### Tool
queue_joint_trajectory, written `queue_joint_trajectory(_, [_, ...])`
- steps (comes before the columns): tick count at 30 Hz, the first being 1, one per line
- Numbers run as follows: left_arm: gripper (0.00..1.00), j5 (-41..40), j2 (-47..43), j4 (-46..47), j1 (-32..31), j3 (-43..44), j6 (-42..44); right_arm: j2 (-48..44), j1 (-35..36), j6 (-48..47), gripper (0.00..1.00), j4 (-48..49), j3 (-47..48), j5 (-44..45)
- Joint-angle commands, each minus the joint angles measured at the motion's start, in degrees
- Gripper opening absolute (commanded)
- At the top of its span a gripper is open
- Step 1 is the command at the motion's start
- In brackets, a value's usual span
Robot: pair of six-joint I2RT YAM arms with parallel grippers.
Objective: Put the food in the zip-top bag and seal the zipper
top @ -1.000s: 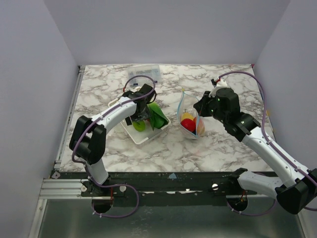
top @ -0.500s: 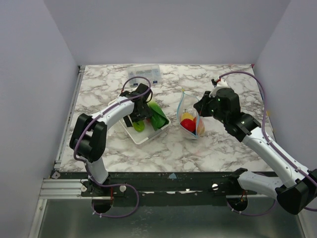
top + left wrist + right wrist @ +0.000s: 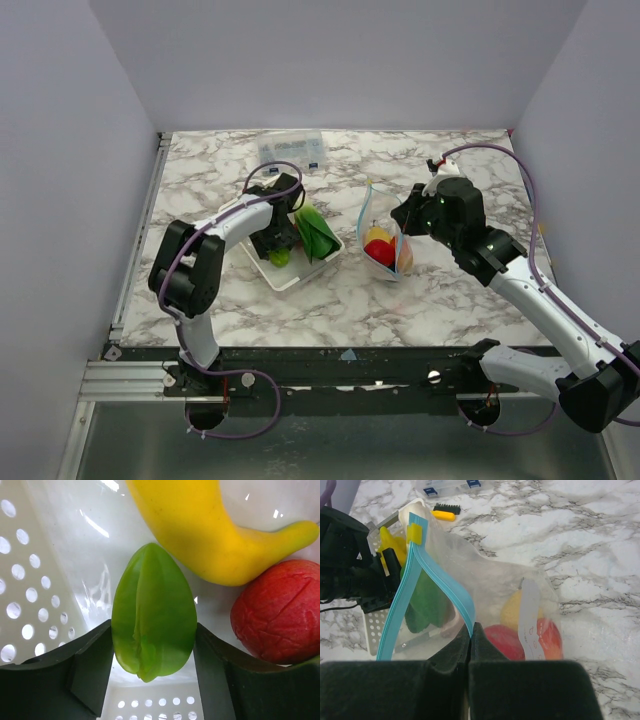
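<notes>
The work surface was a flat rectangular tabletop with a white-and-grey marble pattern [image 3: 330, 300]. It was enclosed by three plain, matte, pale lavender-grey panels: a back wall panel [image 3: 340, 60], a left wall panel [image 3: 60, 200] and a right wall panel [image 3: 590, 110]. A black metal rail [image 3: 380, 362] ran along the near table edge with a ribbed aluminium bracket [image 3: 120, 380] at its left end, a dull grey metal floor panel [image 3: 340, 445] lay below, and lighting was even and diffuse.

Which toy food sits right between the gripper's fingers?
The green pointed piece: the left gripper has a finger against each side, while the yellow banana and red piece lie outside.
</notes>
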Motion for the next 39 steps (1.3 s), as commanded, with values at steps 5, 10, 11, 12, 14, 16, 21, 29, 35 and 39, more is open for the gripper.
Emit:
queue_joint_trajectory(5, [0.47, -3.7, -5.7, -0.7, 0.0, -1.3, 0.0, -0.1, -0.4, 0.0, 0.01, 0.3, 0.3, -1.1])
queue_joint_trajectory(10, [0.41, -4.0, -13.5, 0.5, -0.5, -1.9, 2.8, 0.3, -0.4, 0.2, 0.01, 0.9, 0.2, -2.1])
queue_joint_trajectory(11, [0.40, -3.6, -15.5, 1.3, -0.6, -2.2, 3.5, 0.4, -0.4, 0.2, 0.01, 1.2, 0.1, -2.5])
queue_joint_trajectory(12, [0.39, -2.9, -17.4, 2.1, -0.9, -2.6, 4.3, 0.4, -0.4, 0.4, 0.01, 1.3, 0.1, -2.7])
queue_joint_trajectory(14, [0.35, -0.9, -21.7, 4.8, -1.3, -3.8, 6.1, 0.5, -0.4, 0.4, 0.01, 1.3, 0.3, -2.8])
queue_joint_trajectory(16, [0.30, 2.8, -25.7, 9.9, -1.6, -5.6, 8.2, 0.4, -0.4, 0.4, 0.01, 1.3, 0.2, -2.8])
queue_joint_trajectory(21, [0.31, 32.3, -33.7, 32.0, -1.7, -13.1, 16.3, -0.1, -0.4, 0.7, 0.01, 1.4, -0.2, -2.5])
queue_joint_trajectory(29, [0.30, 56.8, -30.5, 51.8, -8.4, -10.3, 11.8, -0.7, -0.4, 0.7, 0.01, 1.6, -0.6, -2.5])
queue_joint_trajectory(35, [0.30, 58.2, -29.8, 63.8, -12.2, -11.3, 4.8, -1.0, -0.4, 0.8, 0.01, 1.7, -1.1, -2.3])
queue_joint_trajectory(39, [0.36, 53.8, -26.5, 56.2, -13.9, -7.2, 2.3, -1.0, -0.4, 1.1, 0.01, 1.7, -0.9, -2.7])
